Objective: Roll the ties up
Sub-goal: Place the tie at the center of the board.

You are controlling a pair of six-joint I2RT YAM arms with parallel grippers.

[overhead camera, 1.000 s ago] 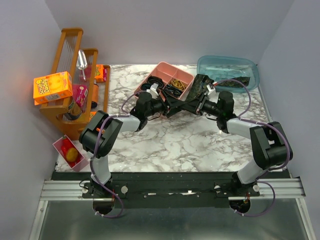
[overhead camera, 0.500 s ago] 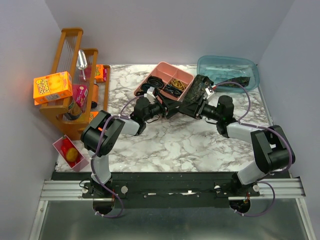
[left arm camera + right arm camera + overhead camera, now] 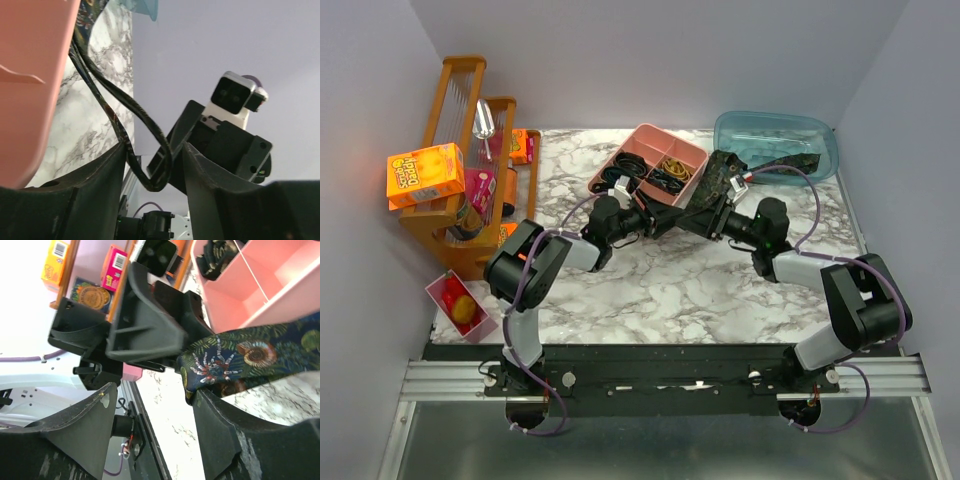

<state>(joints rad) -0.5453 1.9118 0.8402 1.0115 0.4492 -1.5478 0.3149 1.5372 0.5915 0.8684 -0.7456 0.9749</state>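
A dark tie with a leaf and shell pattern (image 3: 720,175) runs from the blue bin's edge down to where my two grippers meet, next to the pink tray. My left gripper (image 3: 665,215) is open; in the left wrist view (image 3: 153,170) a folded loop of the tie (image 3: 125,100) hangs between its fingers, touching the left one. My right gripper (image 3: 708,215) is open; in the right wrist view (image 3: 156,395) the tie's end (image 3: 250,352) lies over its right finger. A second dark tie (image 3: 790,165) lies in the bin.
The pink divided tray (image 3: 640,140) holds black and yellow band loops, right behind the grippers. The blue bin (image 3: 825,140) stands at back right. An orange wooden rack (image 3: 460,90) with an orange box (image 3: 425,175) is at left. A small pink container (image 3: 455,300) sits at front left.
Both wrists have shifted a little toward the near side, the right one higher. The tie between them looks no narrower and no more stretched from the bin's edge.
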